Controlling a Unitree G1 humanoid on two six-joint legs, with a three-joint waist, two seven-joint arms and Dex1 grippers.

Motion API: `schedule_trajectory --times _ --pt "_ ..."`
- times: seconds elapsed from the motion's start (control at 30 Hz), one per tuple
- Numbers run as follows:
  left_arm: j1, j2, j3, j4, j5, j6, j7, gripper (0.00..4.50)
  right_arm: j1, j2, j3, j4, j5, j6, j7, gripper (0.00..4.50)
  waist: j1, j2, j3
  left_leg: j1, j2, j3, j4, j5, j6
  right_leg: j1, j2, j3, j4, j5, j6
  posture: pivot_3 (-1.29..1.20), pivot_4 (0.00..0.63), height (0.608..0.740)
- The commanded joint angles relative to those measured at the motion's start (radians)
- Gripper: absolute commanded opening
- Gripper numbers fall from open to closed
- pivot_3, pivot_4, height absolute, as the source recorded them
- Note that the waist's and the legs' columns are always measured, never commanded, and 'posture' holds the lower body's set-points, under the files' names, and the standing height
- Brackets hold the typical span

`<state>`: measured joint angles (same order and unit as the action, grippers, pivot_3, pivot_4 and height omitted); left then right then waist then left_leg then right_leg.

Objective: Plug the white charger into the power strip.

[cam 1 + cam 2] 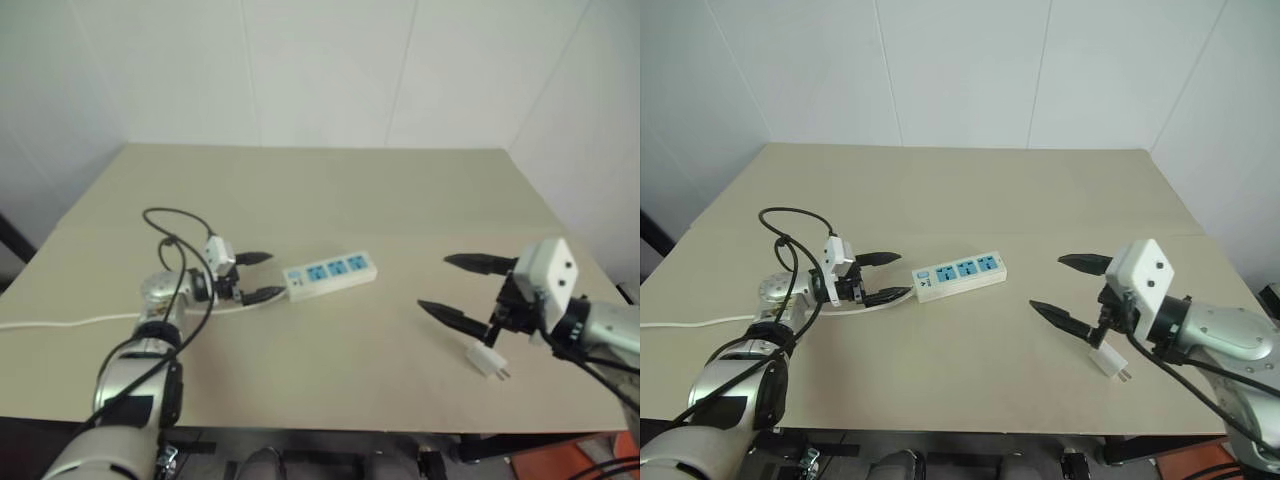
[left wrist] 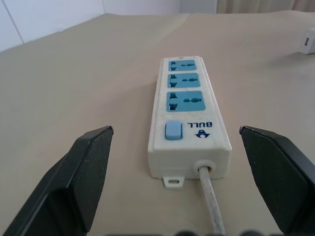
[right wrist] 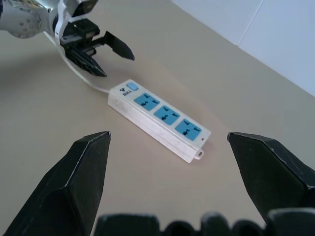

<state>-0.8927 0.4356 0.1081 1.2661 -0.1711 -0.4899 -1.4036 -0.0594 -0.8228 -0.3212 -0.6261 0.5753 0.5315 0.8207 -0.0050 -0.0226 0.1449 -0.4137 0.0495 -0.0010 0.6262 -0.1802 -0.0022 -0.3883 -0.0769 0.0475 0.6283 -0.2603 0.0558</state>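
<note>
The power strip [image 1: 330,273] lies flat on the tan table, its three blue outlet faces up and its switch end toward my left arm. My left gripper [image 1: 272,275] is open at that end, one finger on each side of where the cord leaves the strip, not touching it. The white charger [image 1: 487,358] lies on the table near the front right, prongs pointing toward the front edge. My right gripper [image 1: 434,282] hovers open and empty, pointing at the strip, with the charger below and behind its fingers.
The strip's thin white cord [image 1: 60,322] runs off the table's left edge. The table [image 1: 330,190] has bare surface between the strip and the charger and across its far half. White walls close in behind and on the right.
</note>
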Motion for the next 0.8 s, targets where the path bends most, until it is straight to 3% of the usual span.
schedule_trajectory --times 0.03,0.33,0.77,0.8 --pt "-0.043 -0.015 0.001 0.019 0.027 0.008 0.011 4.48 0.013 0.004 -0.02 -0.068 0.039 0.029 -0.038 4.5 0.002 0.0 0.0 0.0 0.0 0.0 0.0 0.0 0.0 0.0 0.0 0.0 0.0 0.0 0.0 0.0 0.15 0.74" --pt "-0.068 -0.054 -0.018 0.054 0.126 -0.014 0.155 4.48 0.041 -0.016 -0.038 -0.127 0.087 0.069 -0.063 4.5 0.004 0.0 0.0 0.0 0.0 0.0 0.0 0.0 0.0 0.0 0.0 0.0 0.0 0.001 -0.001 0.0 0.15 0.74" --pt "-0.056 -0.122 -0.023 0.073 0.185 0.026 0.205 4.48 0.032 -0.016 0.0 -0.123 0.073 0.083 -0.102 4.5 0.006 0.0 0.0 0.0 0.0 -0.001 0.0 0.0 0.0 0.0 0.0 0.0 0.0 0.003 -0.004 0.0 0.15 0.74" --pt "-0.054 -0.126 -0.021 0.073 0.185 0.022 0.211 4.29 0.035 -0.015 0.004 -0.122 0.068 0.081 -0.104 4.5 0.006 0.0 0.0 0.0 0.0 -0.001 0.0 0.0 0.0 0.0 0.0 0.0 0.0 0.003 -0.004 0.0 0.15 0.74"
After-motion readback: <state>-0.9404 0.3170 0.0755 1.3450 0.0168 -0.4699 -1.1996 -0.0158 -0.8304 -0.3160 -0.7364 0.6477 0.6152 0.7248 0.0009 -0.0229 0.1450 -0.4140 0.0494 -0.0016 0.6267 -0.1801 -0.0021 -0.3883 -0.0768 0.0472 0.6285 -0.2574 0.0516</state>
